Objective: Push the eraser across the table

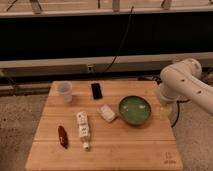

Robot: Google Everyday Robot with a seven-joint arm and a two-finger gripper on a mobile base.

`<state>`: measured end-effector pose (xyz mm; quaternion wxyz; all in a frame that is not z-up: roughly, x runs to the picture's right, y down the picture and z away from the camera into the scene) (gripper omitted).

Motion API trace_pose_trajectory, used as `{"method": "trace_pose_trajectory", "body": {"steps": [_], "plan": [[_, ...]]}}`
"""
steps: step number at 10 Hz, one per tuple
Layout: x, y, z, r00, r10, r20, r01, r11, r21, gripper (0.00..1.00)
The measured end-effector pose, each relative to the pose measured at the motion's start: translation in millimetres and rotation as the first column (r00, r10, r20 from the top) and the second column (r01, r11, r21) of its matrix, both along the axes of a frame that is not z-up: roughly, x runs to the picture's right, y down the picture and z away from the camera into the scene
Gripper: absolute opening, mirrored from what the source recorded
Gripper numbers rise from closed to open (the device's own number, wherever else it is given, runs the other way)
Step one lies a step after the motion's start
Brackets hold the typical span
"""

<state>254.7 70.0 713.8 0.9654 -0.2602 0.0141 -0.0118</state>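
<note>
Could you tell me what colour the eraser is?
Eraser: black, camera view; hand faintly seen, arm right of table.

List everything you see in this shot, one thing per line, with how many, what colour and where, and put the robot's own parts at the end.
table: 1, light wood planks, fills the lower middle
eraser: 1, black, flat on the far side, between cup and bowl
cup: 1, clear, far left corner
bowl: 1, green, right half of the table
wrapped block: 1, whitish, centre, just left of the bowl
bottle-like item: 1, white, lying near the left front
small oblong item: 1, dark red, left of the white one
cable: 1, black, hanging behind the table
arm: 1, white, at the table's right edge
claw: 1, pale, at the arm's end
</note>
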Motion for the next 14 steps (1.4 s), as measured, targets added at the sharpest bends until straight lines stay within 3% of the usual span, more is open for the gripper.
{"method": "trace_pose_trajectory", "body": {"steps": [4, 8, 14], "plan": [[-17.1, -13.0, 12.2, 0.999, -0.041, 0.012, 0.041, 0.9989, 0.023, 0.80], [-32.0, -38.2, 37.3, 0.997, -0.080, 0.019, 0.079, 0.9957, 0.047, 0.80], [-53.5, -47.7, 54.7, 0.991, -0.130, 0.029, 0.128, 0.9902, 0.056, 0.80]]}}
